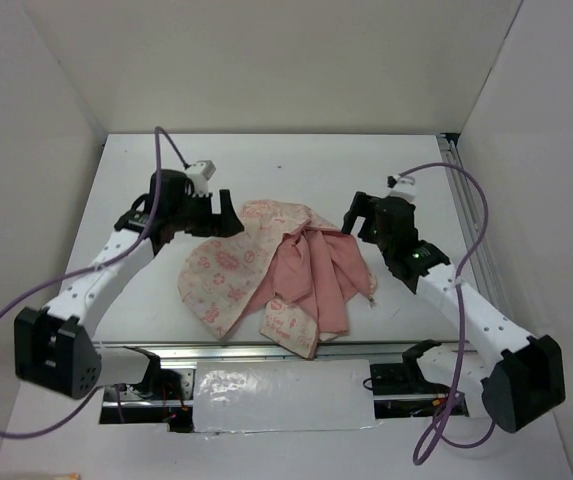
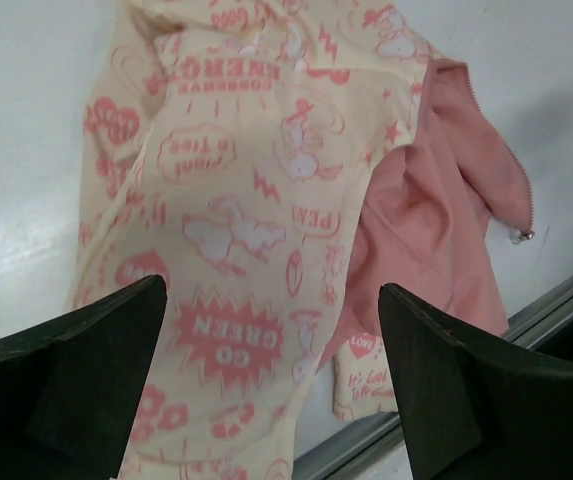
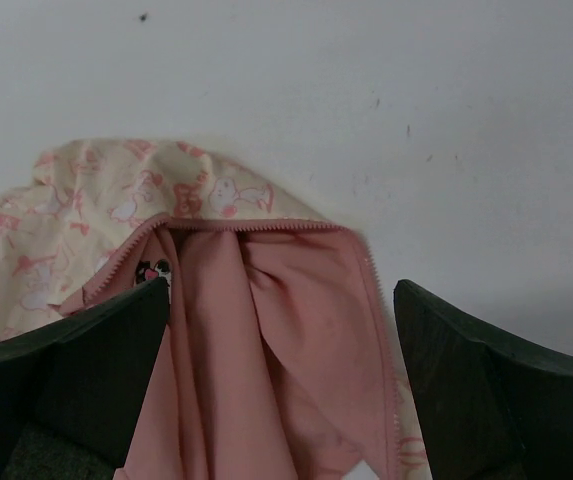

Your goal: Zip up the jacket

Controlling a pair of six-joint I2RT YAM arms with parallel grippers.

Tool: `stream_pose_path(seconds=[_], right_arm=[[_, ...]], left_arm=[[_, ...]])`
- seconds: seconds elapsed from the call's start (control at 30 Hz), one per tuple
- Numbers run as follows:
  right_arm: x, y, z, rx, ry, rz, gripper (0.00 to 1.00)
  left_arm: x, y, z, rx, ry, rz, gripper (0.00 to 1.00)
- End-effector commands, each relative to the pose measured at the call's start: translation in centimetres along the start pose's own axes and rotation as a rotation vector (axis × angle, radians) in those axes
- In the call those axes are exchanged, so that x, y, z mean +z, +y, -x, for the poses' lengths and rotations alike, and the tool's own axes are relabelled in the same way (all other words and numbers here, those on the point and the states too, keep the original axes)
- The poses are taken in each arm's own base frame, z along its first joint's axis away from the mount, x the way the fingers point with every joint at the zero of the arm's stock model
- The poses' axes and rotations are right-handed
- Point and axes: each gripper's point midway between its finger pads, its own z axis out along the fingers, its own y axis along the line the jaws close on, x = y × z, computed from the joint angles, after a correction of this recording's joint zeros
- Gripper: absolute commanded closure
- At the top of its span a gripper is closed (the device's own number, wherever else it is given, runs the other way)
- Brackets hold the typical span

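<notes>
The jacket (image 1: 266, 270) lies crumpled in the middle of the white table, cream with pink prints on the left, its salmon lining (image 1: 316, 275) turned up on the right. My left gripper (image 1: 224, 215) hovers at the jacket's upper left edge, open and empty. In the left wrist view the printed fabric (image 2: 236, 230) fills the space between the fingers (image 2: 66, 380), with the zipper pull (image 2: 522, 235) at the right. My right gripper (image 1: 359, 220) hovers just right of the lining, open and empty. The right wrist view shows the lining (image 3: 266, 350) edged by pink zipper teeth (image 3: 371, 270).
A metal rail (image 1: 266, 350) runs along the table's near edge, just below the jacket's hem. White walls enclose the table on three sides. A rail (image 1: 461, 210) also runs along the right side. Purple cables loop from both arms.
</notes>
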Motion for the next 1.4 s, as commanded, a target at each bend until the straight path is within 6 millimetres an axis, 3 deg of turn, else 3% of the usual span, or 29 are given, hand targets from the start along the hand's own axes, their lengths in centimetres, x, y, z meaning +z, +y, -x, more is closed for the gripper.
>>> stream_pose_path(seconds=[0.0,0.03,0.07,0.1,0.13,0.27,0.37,0.43,0.6,0.63,0.67,0.73,0.8,0.93,1.13,1.17,1.3,1.37], right_arm=[[1.6,3.4,1.7,-0.129,-0.013,0.073,0.0],[2.1,3.1,1.2,-0.14,0.015,0.039,0.0],[1.8,3.7,3.4,-0.105,-0.024,0.033,0.0],[4.2,2.1,0.2,-0.131,0.086,-0.075,0.0],[5.6,1.9,-0.3,-0.139,0.124,-0.12,0.0],[7.3,0.0,-3.4,-0.158,0.234,-0.245,0.0],[7.8,1.4,-5.4,-0.237,0.274,-0.169,0.0],[7.5,3.2,-6.5,-0.346,0.265,-0.1,0.0],[6.0,7.2,-7.3,-0.597,0.153,0.037,0.0],[5.8,7.2,-7.9,-0.626,0.154,0.051,0.0],[5.4,8.3,-8.6,-0.65,0.162,0.099,0.0],[5.2,9.3,-9.7,-0.692,0.192,0.159,0.0],[4.9,10.8,-10.4,-0.746,0.201,0.226,0.0],[6.1,12.6,-10.1,-0.761,0.148,0.203,0.02],[9.6,15.1,-6.6,-0.736,0.016,0.113,0.11],[10.1,15.8,-5.5,-0.716,-0.008,0.109,0.14],[11.6,16.8,-4.7,-0.685,-0.029,0.129,0.35],[11.6,17.6,-3.7,-0.663,-0.055,0.161,0.5]], left_arm=[[-2.0,1.0,-1.0,-0.093,-0.097,0.085,0.01],[-1.8,2.9,-3.0,-0.16,-0.072,0.172,0.01],[-1.7,3.7,-4.0,-0.184,-0.053,0.209,0.01],[-1.8,4.6,-5.6,-0.209,-0.015,0.256,0.01],[-1.7,5.0,-6.5,-0.25,0.015,0.283,0.01],[-1.5,6.9,-10.5,-0.37,0.127,0.432,0.01],[-1.2,7.8,-11.8,-0.404,0.164,0.486,0.01],[-0.5,7.6,-11.7,-0.392,0.165,0.453,0.01],[1.7,7.3,-11.7,-0.362,0.188,0.383,0.02],[2.0,7.1,-11.8,-0.347,0.198,0.366,0.08],[2.6,7.3,-11.9,-0.346,0.21,0.37,0.32],[3.1,7.7,-12.1,-0.336,0.226,0.381,0.6],[3.2,8.0,-11.8,-0.347,0.222,0.405,1.0],[2.6,7.1,-9.8,-0.3,0.148,0.373,1.0],[-0.1,4.6,-5.1,-0.2,-0.061,0.269,1.0],[-0.6,4.4,-4.3,-0.173,-0.094,0.256,1.0],[-3.4,2.6,-0.9,-0.105,-0.234,0.205,1.0],[-4.6,1.8,0.9,-0.071,-0.287,0.191,1.0]])
